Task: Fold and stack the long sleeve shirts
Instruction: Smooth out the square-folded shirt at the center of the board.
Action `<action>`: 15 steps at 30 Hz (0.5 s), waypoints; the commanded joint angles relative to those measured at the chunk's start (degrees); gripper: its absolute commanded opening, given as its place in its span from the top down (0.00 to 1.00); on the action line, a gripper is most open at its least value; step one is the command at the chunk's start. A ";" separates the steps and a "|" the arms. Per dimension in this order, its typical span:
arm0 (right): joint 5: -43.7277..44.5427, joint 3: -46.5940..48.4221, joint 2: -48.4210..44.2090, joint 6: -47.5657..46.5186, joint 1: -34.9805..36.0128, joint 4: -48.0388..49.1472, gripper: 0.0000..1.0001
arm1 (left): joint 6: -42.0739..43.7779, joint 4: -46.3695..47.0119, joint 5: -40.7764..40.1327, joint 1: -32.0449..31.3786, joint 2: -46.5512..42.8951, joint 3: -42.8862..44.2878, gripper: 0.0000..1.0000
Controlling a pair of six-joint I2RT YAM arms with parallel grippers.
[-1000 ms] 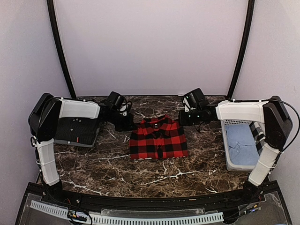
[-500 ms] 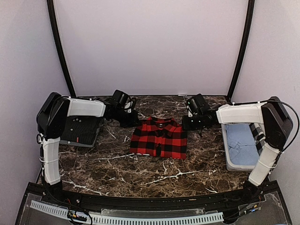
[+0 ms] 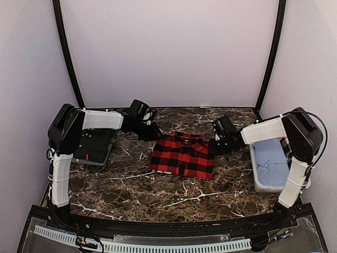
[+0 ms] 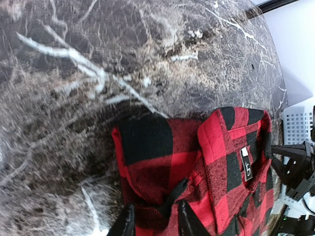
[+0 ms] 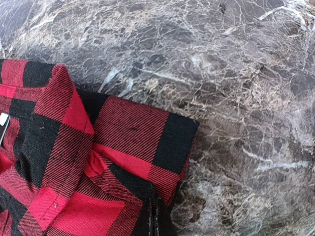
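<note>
The red-and-black flannel shirt (image 3: 182,156) lies folded in the middle of the marble table, collar at the far side. My left gripper (image 3: 151,133) is at its far left corner; in the left wrist view the fingers (image 4: 127,223) pinch a bunched fold of the flannel (image 4: 162,162). My right gripper (image 3: 217,145) is at the far right corner, and its jaws (image 5: 155,219) are shut on the edge of the flannel (image 5: 123,142). The dark charcoal shirt (image 3: 93,145) lies folded at the left, partly under my left arm. The white lettering is hidden.
A white basket (image 3: 258,182) holding light blue cloth (image 3: 271,161) stands at the right edge of the table. Black frame posts rise at the back corners. A black rail runs along the near edge.
Both grippers have moved to the right with the flannel's far corners, the right one also nearer. The flannel has shifted slightly to the right.
</note>
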 commanded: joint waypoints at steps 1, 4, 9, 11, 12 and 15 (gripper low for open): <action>-0.74 -0.69 2.19 0.11 -1.90 1.87 1.00 | 1.14 -3.83 -3.18 0.54 -3.45 1.40 0.66; -1.69 -0.20 3.19 -0.47 -3.73 2.15 1.00 | 1.31 -4.66 -5.32 0.55 -6.74 0.35 0.59; -2.30 1.35 4.47 -1.97 -6.65 2.01 1.00 | 0.58 -6.03 -9.41 1.08 -12.57 -4.57 0.56; -3.03 1.90 4.91 -2.43 -7.90 2.01 1.00 | -0.10 -6.58 -11.41 1.52 -15.48 -7.79 0.56; -3.23 2.14 5.02 -2.69 -8.44 2.03 1.00 | -0.55 -6.79 -12.96 1.94 -17.49 -10.28 0.56; -3.91 2.41 5.04 -3.24 -10.08 2.26 1.00 | -1.26 -8.39 -16.69 2.95 -22.35 -15.10 0.56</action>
